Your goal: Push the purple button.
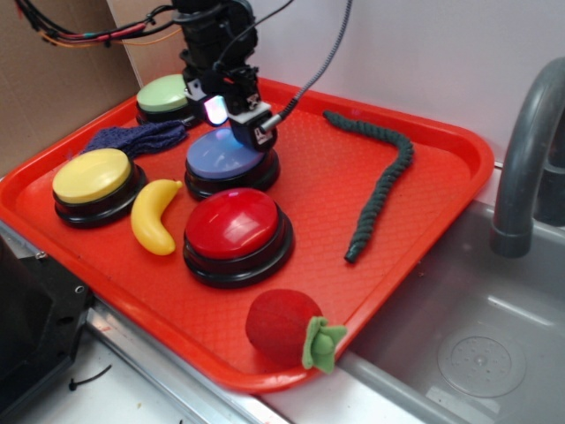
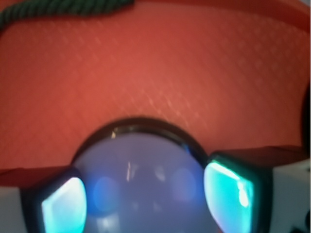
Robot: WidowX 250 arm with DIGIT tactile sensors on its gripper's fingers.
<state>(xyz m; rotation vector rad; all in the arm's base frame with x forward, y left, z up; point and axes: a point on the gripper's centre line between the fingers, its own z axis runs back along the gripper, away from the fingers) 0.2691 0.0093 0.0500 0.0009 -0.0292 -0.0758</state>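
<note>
The purple button (image 1: 221, 161), a lavender dome on a black base, sits in the middle of the red tray (image 1: 327, 238). My gripper (image 1: 238, 122) is right over its far part, down at the dome; I cannot tell whether it touches. In the wrist view the dome (image 2: 141, 170) fills the space between my two glowing fingertips (image 2: 228, 194), and my gripper (image 2: 146, 201) is open, with the fingers standing to either side of the dome's top.
A larger red button (image 1: 237, 228) stands in front, a yellow button (image 1: 91, 177) and a toy banana (image 1: 156, 215) to the left, and a green button (image 1: 166, 93) behind. Also present: dark purple cloth (image 1: 137, 137), green rope (image 1: 380, 181), plush strawberry (image 1: 287, 329), sink (image 1: 477, 344) and faucet (image 1: 530, 150) at right.
</note>
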